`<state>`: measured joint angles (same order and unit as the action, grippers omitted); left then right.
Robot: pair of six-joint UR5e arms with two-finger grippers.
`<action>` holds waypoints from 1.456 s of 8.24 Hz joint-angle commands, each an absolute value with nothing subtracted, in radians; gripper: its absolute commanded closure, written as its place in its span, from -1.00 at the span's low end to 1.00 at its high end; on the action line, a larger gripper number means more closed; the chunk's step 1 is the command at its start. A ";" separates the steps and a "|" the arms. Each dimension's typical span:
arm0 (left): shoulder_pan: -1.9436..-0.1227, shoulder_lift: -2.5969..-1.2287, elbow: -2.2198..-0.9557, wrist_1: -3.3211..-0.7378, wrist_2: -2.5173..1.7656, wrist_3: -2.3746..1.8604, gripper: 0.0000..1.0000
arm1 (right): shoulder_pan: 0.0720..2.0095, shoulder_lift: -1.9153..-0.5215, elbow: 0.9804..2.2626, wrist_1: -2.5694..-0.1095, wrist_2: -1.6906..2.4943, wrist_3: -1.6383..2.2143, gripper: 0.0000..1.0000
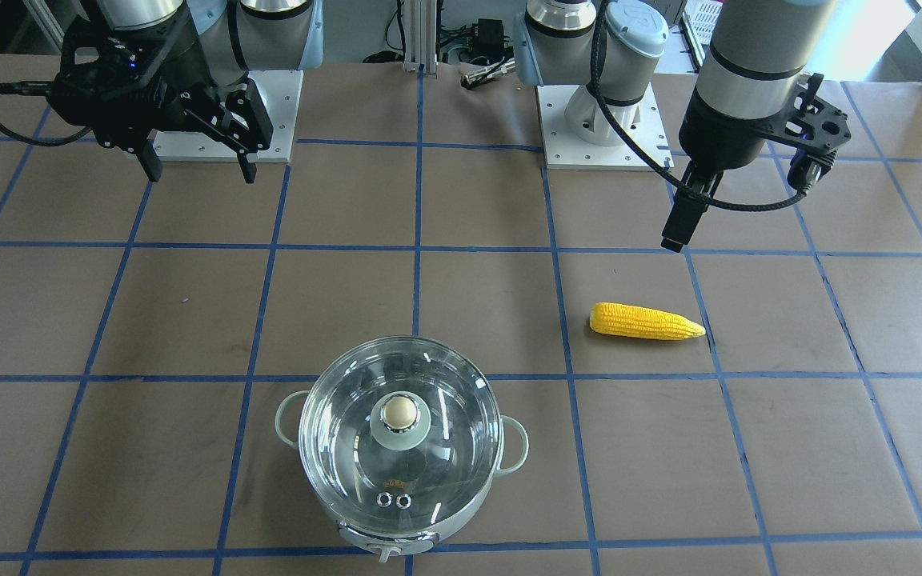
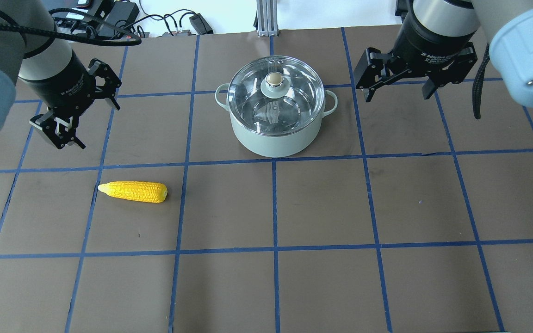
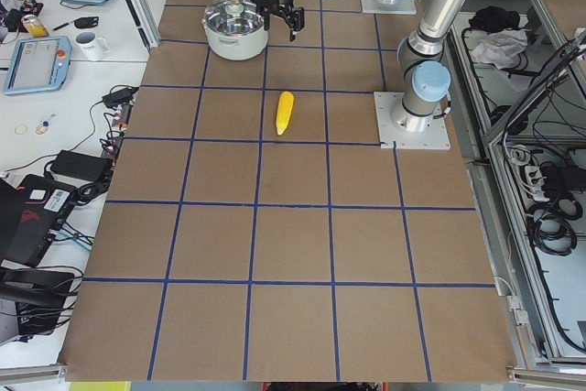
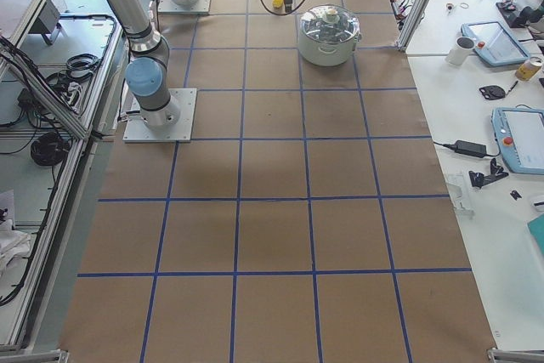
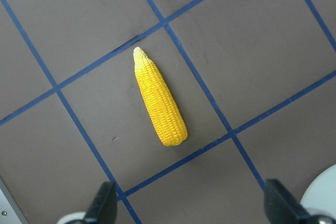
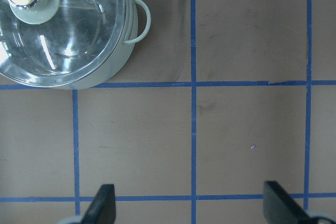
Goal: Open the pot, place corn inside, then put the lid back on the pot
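The pot sits closed on the counter beside the wide, empty right hand, and that glass lid looks slick and breakable, so I'd pinch the knob; the corn, probably light and stiff, lies near the equally wide, empty left hand, best grabbed mid-cob.

Bright yellow is seen on the corn, with a paler tip and fine rows of kernels. The pot is coloured pale mint green outside and shiny steel inside. The lid is clear glass, with a pale green centre and a beige knob. The table is covered in brown, gridded with blue tape lines. The left gripper and right gripper are finished black.
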<state>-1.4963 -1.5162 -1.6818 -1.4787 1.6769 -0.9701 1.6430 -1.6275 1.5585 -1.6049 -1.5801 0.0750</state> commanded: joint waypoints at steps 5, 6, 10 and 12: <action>-1.388 -1.587 -1.870 -1.216 1.555 -1.158 -1.00 | 1.736 -1.230 1.281 -1.750 -1.580 0.211 -1.00; -1.388 -1.598 -1.891 -1.192 1.555 -1.161 -1.00 | 1.781 -1.159 1.273 -1.863 -1.578 0.313 -1.00; -1.387 -1.615 -1.968 -1.114 1.554 -1.163 -1.00 | 1.876 -1.036 1.264 -2.025 -1.598 0.402 -1.00; -1.384 -1.653 -1.997 -1.074 1.557 -1.166 -1.00 | 1.893 -1.026 1.269 -2.029 -1.598 0.408 -0.96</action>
